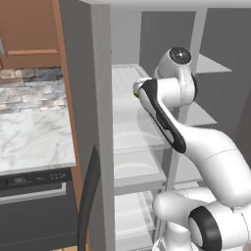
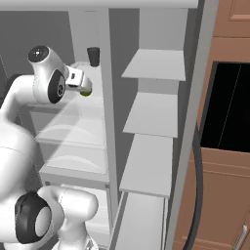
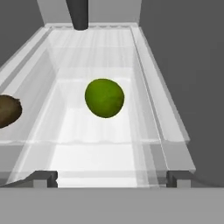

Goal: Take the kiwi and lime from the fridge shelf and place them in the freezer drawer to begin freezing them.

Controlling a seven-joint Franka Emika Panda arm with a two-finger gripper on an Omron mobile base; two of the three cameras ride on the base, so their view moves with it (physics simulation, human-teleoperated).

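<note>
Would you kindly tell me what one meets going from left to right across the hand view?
Kiwi → dark cup → lime.

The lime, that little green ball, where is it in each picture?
Left base view: the lime peeks out as a green sliver at the left edge of the robot's white hand.
Right base view: it sits just under the hand's tip, upper left.
Hand view: it fills the middle, beside the kiwi.
Shared landmark: the dark cup behind it.
</note>
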